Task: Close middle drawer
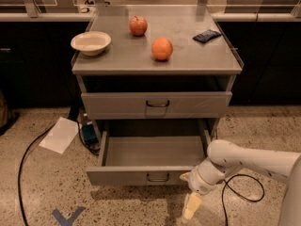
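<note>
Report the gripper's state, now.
Gripper: open; it hangs just in front of the open middle drawer, right of its handle.

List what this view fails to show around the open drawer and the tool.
- Camera view: tool, low before the right front corner of the middle drawer; contact with its panel unclear.
- Camera view: that corner, covered by the arm.
- Camera view: arm's far end, cut by the right edge.
- Camera view: dark packet on top, too small to identify.

Cream claw [191, 202] near the grey middle drawer [150, 157], above speckled floor [127, 207].
</note>
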`<state>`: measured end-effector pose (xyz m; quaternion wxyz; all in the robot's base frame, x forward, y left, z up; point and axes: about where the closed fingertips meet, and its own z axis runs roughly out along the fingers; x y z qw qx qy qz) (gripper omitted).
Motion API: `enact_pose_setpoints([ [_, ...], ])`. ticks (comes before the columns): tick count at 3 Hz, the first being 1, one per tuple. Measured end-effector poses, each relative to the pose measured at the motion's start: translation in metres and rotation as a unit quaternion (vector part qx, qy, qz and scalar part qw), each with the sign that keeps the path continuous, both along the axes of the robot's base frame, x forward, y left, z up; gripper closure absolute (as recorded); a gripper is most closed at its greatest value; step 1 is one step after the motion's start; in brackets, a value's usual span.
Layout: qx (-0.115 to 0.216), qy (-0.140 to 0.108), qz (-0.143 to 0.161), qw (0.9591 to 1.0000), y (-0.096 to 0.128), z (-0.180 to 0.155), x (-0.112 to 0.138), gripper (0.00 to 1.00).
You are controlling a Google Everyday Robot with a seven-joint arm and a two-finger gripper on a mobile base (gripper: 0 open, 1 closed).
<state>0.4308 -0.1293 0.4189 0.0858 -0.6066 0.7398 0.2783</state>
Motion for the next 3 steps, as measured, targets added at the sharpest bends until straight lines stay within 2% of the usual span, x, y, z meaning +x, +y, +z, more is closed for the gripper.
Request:
enact_pose_setpoints([
  [2,0.008,-0.008,0.018,0.9998,0.013,-0.009,0.029,0.00],
  [3,0.020,-0.034,0.008,0.9992,0.010,-0.005,0.061,0.00],
])
